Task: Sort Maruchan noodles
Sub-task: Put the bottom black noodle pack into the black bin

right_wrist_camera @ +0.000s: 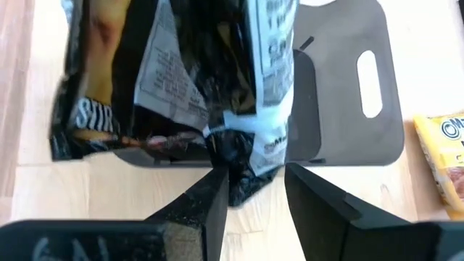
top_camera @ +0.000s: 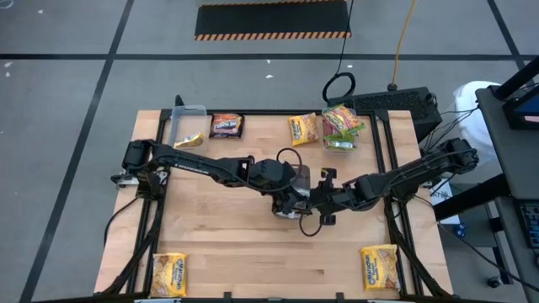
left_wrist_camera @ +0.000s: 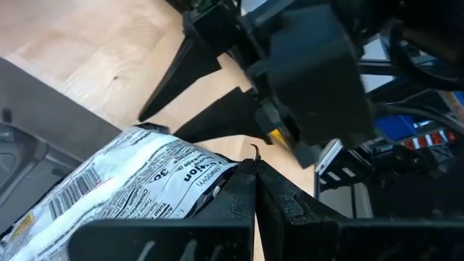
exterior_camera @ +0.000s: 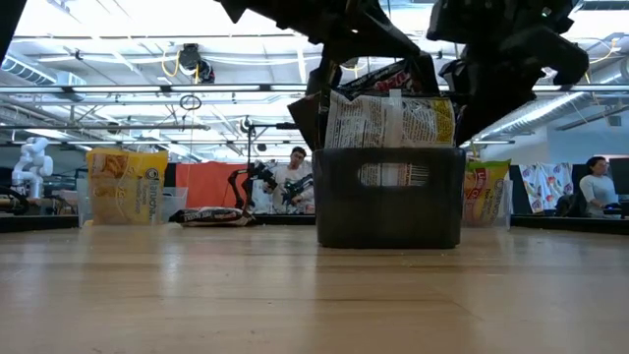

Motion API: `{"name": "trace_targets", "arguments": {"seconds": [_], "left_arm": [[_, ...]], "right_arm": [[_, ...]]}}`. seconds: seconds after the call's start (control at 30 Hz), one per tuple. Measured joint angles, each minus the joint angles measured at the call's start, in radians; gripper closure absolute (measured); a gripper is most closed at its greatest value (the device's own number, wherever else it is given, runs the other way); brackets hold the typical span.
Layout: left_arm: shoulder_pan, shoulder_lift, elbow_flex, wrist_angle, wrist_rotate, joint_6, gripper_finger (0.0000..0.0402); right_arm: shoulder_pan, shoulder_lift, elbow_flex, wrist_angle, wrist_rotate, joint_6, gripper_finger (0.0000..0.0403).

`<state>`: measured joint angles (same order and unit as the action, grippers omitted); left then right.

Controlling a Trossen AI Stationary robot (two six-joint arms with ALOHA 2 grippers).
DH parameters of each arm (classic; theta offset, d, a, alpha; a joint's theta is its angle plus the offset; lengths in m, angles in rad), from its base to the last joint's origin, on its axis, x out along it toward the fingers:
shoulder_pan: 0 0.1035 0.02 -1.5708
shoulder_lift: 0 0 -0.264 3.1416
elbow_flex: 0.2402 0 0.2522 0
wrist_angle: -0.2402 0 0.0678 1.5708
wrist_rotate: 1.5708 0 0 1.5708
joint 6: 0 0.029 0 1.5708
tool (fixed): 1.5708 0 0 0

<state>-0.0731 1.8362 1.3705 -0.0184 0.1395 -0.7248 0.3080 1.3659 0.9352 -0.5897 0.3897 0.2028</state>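
With my left pincer (left_wrist_camera: 254,170) clenched on a noodle packet (left_wrist_camera: 138,188) over the dark tray (exterior_camera: 388,197) mid-surface and my right pincer (right_wrist_camera: 254,188) released beside it, sorting looks barely begun: several packets lie scattered, tray still stuffed.

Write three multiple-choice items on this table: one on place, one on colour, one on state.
1. Where is the dark grey tray?
A. mid-table, beneath the arms
B. at a table corner
C. on the floor

2. What colour are the corner packets at the high view's bottom edge?
A. green
B. dark brown
C. yellow

3. How is the left end effector?
A. open over bare wood
B. shut on a noodle packet
C. out of view

Key: 1 A, as the low view shows it under both arms; 2 C, as both wrappers are yellow; 3 B, as its fingers meet on the packet's edge.
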Motion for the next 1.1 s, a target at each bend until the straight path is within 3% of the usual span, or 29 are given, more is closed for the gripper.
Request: {"name": "trace_targets", "arguments": {"seconds": [0.17,0.33,1.1], "left_arm": [[0.001,0.000,0.000,0.005,0.006,-0.009,0.0401],[0.003,0.000,0.000,0.014,0.007,-0.008,0.0401],[0.006,0.000,0.000,0.030,0.010,-0.003,0.0401]], "right_arm": [[0.000,0.001,0.000,-0.032,-0.005,0.005,0.0273],[-0.003,0.001,0.000,-0.033,-0.080,0.024,0.0273],[-0.008,0.001,0.000,-0.027,-0.130,0.025,0.0273]]}}
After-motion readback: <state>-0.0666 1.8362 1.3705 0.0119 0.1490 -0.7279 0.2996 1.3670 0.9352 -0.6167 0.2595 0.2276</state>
